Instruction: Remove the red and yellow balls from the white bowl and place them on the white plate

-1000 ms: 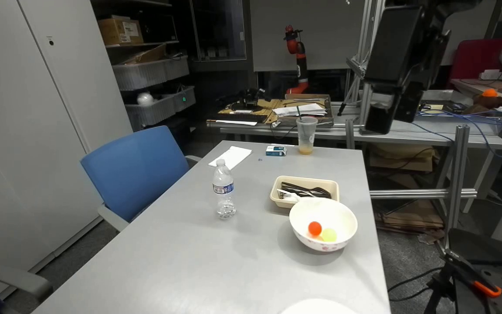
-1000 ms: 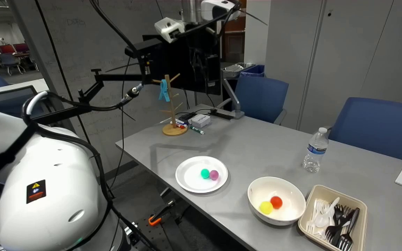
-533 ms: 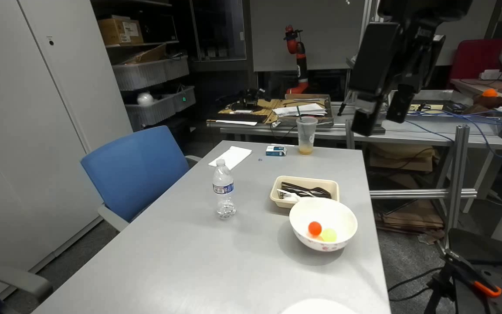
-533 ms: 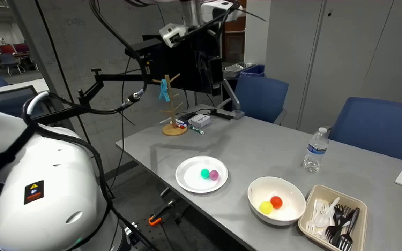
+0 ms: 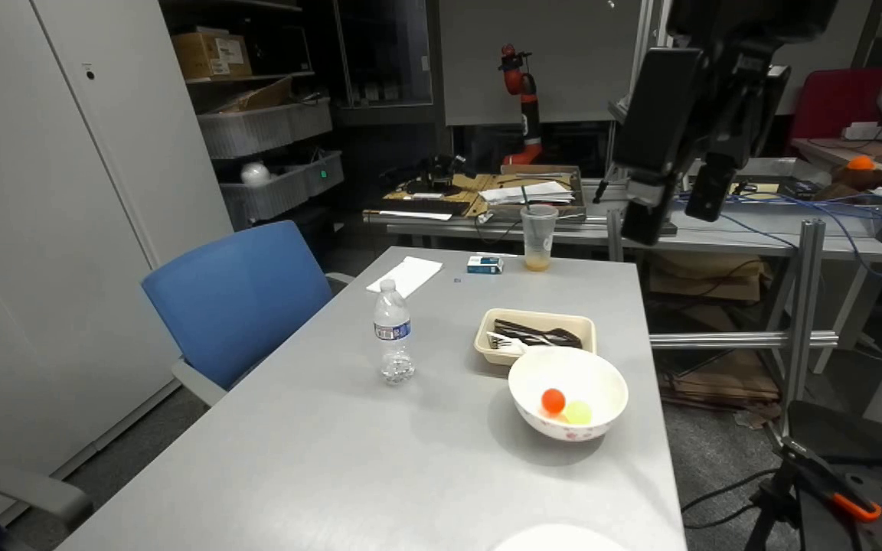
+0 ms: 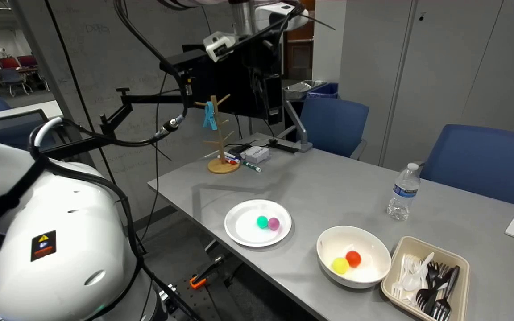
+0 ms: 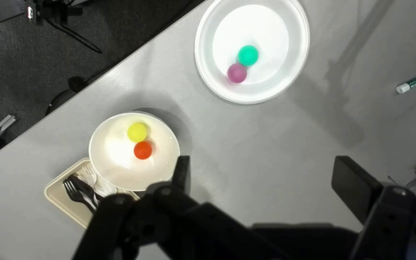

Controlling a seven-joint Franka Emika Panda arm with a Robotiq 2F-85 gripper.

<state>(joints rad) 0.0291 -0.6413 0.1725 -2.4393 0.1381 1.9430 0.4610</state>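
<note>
While the Robotiq gripper (image 5: 676,210) hung, jaws apart, upper right in an exterior view, that view alone showed a plastic cup (image 5: 538,239).

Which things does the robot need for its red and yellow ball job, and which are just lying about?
For the job:
red ball
yellow ball
white bowl
white plate
fingers

Just lying about:
water bottle
cutlery tray
green marker
wooden stand
green ball
pink ball

In an exterior view, white plate (image 5: 560,539) cut off at bottom, tray (image 5: 540,319) partly hidden (behind white bowl (image 5: 571,371))
</note>
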